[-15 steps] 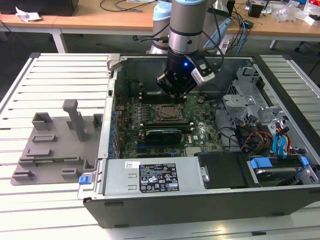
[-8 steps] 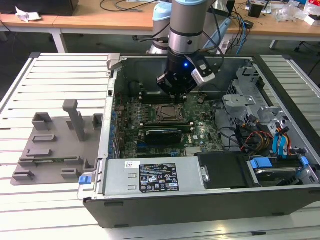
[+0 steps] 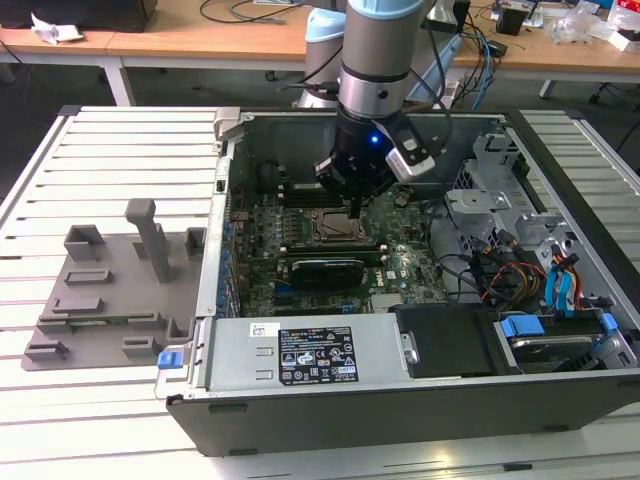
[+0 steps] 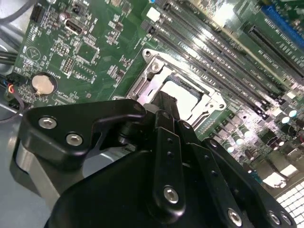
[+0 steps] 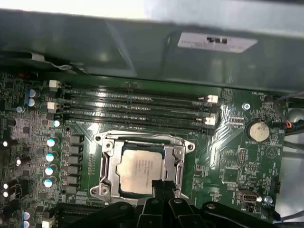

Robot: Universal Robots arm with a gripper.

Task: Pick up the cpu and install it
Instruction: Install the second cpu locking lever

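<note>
So we're seeing the cpu (image 5: pixel 141 169) sitting flat inside the socket frame (image 5: pixel 107 167) on the motherboard (image 5: pixel 228 161), silver top facing up, right under the hand (image 5: pixel 161 186). The hand's dark tip is hovering at the chip's near edge; its fingers are together. Just beyond the socket, the memory slots (image 5: pixel 133 107) are running side by side. In the exterior view, the hand (image 3: pixel 352 205) is hanging inside the open computer case (image 3: pixel 380 410), with the grey fixture tray (image 3: pixel 100 300) lying well off toward the exterior view's left on the desk (image 3: pixel 110 150).

White slatted metal work surface (image 3: pixel 120 150) in foreground. Behind it, long light-brown wooden desks (image 3: pixel 190 35) on white legs, strewn with black and blue cables (image 3: pixel 478 40). Dark grey floor (image 3: pixel 30 95) beneath. Lighting bright, even
</note>
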